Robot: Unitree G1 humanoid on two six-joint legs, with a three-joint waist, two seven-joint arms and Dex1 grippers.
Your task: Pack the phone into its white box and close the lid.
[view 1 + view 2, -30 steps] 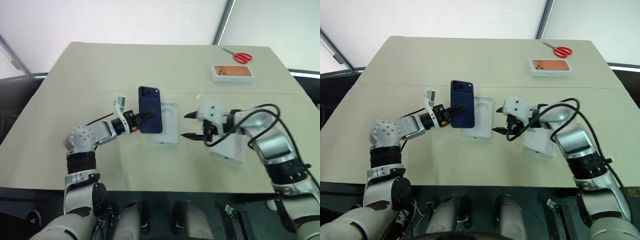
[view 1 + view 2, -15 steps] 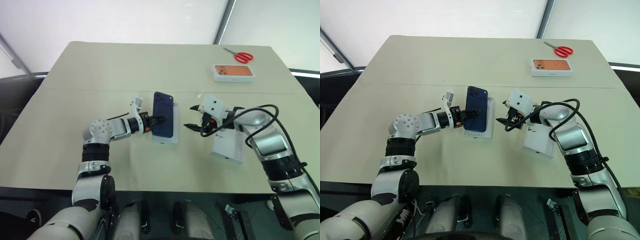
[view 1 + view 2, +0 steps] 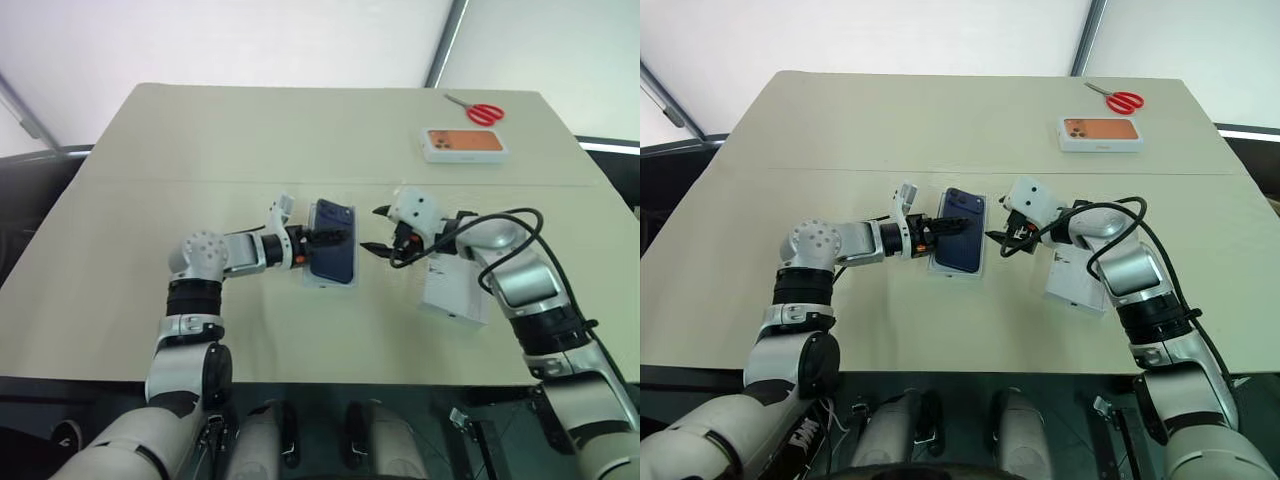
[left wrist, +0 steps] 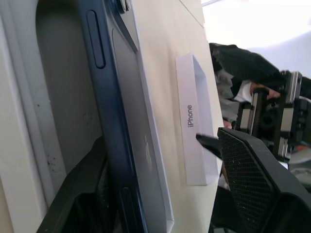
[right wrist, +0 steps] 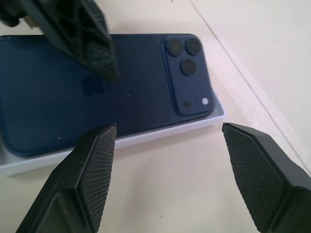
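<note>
- Navy phone [image 3: 962, 243], glossy, rigid, likely slippery, lies partly in the white box [image 3: 329, 282] on the surface; best held by its long edges.
- Left fingers [image 3: 338, 236] spread around it, right fingers [image 5: 165, 170] open beside.

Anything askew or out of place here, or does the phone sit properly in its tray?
The phone is not seated flat: in the left wrist view one long edge rides up on the white box wall, so it lies tilted. The left gripper sits open over it. The lid lies apart, under the right arm.
</note>
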